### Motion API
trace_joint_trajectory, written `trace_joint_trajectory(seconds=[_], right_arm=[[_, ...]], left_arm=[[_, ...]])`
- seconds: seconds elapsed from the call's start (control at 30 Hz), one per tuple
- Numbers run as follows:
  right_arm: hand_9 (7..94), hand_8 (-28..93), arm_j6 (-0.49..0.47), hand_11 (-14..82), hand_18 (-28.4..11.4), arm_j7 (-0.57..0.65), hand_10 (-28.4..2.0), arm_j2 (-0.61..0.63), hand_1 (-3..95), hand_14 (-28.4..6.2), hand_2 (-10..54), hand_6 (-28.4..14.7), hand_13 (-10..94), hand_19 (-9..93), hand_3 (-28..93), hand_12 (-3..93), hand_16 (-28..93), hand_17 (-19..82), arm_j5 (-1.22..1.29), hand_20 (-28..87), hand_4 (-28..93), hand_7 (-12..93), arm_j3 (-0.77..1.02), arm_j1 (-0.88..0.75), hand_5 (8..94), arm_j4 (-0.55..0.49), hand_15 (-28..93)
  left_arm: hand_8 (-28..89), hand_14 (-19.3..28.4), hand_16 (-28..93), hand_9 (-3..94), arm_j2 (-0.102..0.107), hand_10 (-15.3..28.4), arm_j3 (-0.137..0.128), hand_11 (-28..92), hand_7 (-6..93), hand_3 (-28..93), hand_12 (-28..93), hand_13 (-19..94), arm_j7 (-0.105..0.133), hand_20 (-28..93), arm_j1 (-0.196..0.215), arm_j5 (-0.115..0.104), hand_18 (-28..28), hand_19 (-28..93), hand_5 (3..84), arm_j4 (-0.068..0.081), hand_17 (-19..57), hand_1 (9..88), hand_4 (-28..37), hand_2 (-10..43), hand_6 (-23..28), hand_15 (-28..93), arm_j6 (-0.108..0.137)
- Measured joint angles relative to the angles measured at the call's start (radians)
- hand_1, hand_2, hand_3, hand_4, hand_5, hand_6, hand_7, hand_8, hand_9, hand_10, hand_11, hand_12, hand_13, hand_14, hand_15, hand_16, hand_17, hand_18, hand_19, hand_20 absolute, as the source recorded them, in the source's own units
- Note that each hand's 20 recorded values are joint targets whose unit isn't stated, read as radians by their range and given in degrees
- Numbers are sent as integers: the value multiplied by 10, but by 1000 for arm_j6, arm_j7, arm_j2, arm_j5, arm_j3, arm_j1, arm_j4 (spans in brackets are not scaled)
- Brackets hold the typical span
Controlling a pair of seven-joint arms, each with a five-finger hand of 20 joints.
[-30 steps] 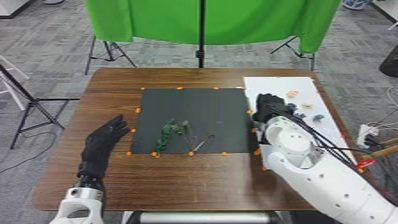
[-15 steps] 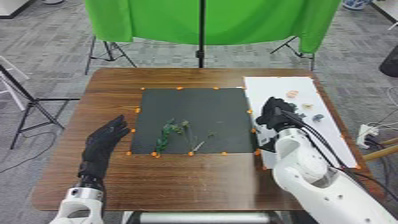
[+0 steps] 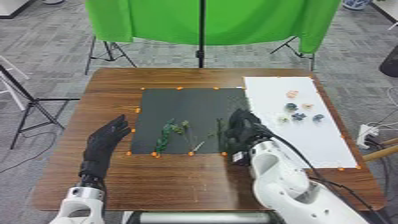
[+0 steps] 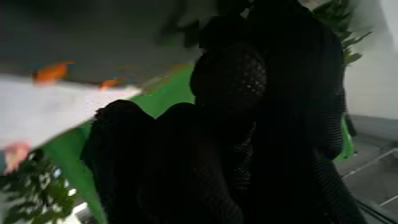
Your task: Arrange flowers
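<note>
Flower heads and green sprigs are laid out on a brown wooden counter (image 3: pixel 169 180). Six small blooms sit apart from one another on a white sheet (image 3: pixel 329 150) at the right: a soft peach one (image 3: pixel 292 94) farthest back, a dark blue-green one (image 3: pixel 290 106) nearer, with a smaller pale peach one (image 3: pixel 307 106) just beside it. Closer still come a creamy, pale yellow one (image 3: pixel 283 118) and two dusty blue-grey ones, the first (image 3: pixel 298 116) beside the cream bloom, the second (image 3: pixel 318 118) farther right.

On a dark, square mat (image 3: pixel 182 100) left of the sheet lie the greens, toward its near edge. A long, leafy sprig (image 3: pixel 163 136) is a rich deep green, its leaves close along the stem. Next to it is a thinner, olive-toned sprig (image 3: pixel 179 129) with small tufts at its top, and near that a slim stem with a pale, whitish end (image 3: pixel 198 146).

The right hand (image 3: pixel 240 131), gloved in black, is over the mat's right side. Green foliage (image 3: pixel 219 128) shows just beside it, and the right wrist view has pointed green leaves (image 4: pixel 342 25) close along the glove; whether the hand pinches them, I cannot tell.

The left hand (image 3: pixel 107 134) is left of the mat, apart from the flowers, its fingers straight and close together.
</note>
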Motion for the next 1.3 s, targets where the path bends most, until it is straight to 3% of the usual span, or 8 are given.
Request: trace_joint_trajectory(seconds=[0.27, 0.77, 0.8, 0.87, 0.9, 1.07, 1.13, 1.3], right_arm=[[875, 224, -13, 520, -106, -10, -105, -6, 809, -21, -95, -15, 926, 932, -282, 279, 346, 712, 0, 679, 520, 354, 8, -28, 754, 11, 680], [873, 226, -11, 518, -108, -9, -107, 20, 780, -22, -95, -22, 922, 932, -283, 279, 343, 710, 1, 679, 494, 312, 33, -34, 750, 8, 682], [873, 199, -11, 517, -108, -9, -108, 21, 726, -22, -95, -27, 921, 932, -239, 280, 345, 710, 3, 680, 505, 289, 36, -35, 736, 5, 681], [869, 100, -11, 514, -109, -10, -110, 22, 453, -20, -95, -29, 919, 932, 457, 283, 348, 708, 11, 679, 20, 277, 49, -41, 724, -6, 678], [865, 6, -11, 509, -110, -10, -112, 22, 389, -23, -95, -31, 915, 932, 587, 281, 347, 704, 15, 678, -70, 274, 59, -47, 720, -15, 674], [818, -52, 0, 457, -125, -8, -132, 22, 332, -39, -95, -36, 882, 932, 627, 294, 353, 663, 26, 670, -89, 246, 163, -110, 702, -105, 669], [782, -52, 21, 387, -130, -1, -148, 27, 341, -46, -95, -36, 862, 932, 640, 302, 356, 645, 17, 669, -92, 228, 203, -128, 684, -135, 673], [702, -60, 45, 293, -138, 63, -166, 67, 359, -70, -95, -16, 811, 932, 657, 295, 360, 614, -63, 662, -94, 188, 276, -128, 639, -130, 686]], left_arm=[[-42, 179, 8, 368, -2, 133, 1, 137, 40, 655, 123, 281, -1, 209, -2, 0, 139, 103, 422, 0, 44, 267, -222, -3, 78, 241, -4], [-42, 182, 9, 367, -2, 133, 1, 136, 40, 656, 123, 280, -2, 209, -2, 0, 139, 103, 421, 0, 43, 266, -220, -4, 77, 242, -4], [-42, 181, 9, 367, -2, 133, 1, 136, 40, 656, 123, 279, -3, 209, -2, 0, 139, 103, 421, 0, 43, 266, -220, -5, 78, 242, -5], [-42, 181, 9, 367, -2, 133, 1, 136, 39, 656, 124, 279, -3, 209, -2, 0, 139, 103, 421, 0, 43, 267, -220, -6, 77, 241, -5], [-42, 181, 9, 367, -2, 133, 1, 136, 40, 656, 124, 279, -3, 209, -2, 0, 139, 103, 421, 0, 43, 267, -221, -6, 77, 241, -5], [-42, 181, 9, 368, -3, 133, 1, 136, 40, 656, 124, 279, -3, 209, -2, 0, 139, 103, 420, 0, 43, 266, -221, -5, 77, 240, -6], [-42, 180, 9, 368, -3, 133, 1, 137, 40, 655, 124, 279, -3, 209, -2, 0, 139, 102, 422, 0, 43, 266, -221, -5, 78, 240, -6], [-42, 181, 10, 368, -3, 133, 1, 137, 41, 654, 124, 280, -5, 209, -2, 0, 139, 102, 422, 0, 43, 266, -220, -4, 77, 241, -6]])
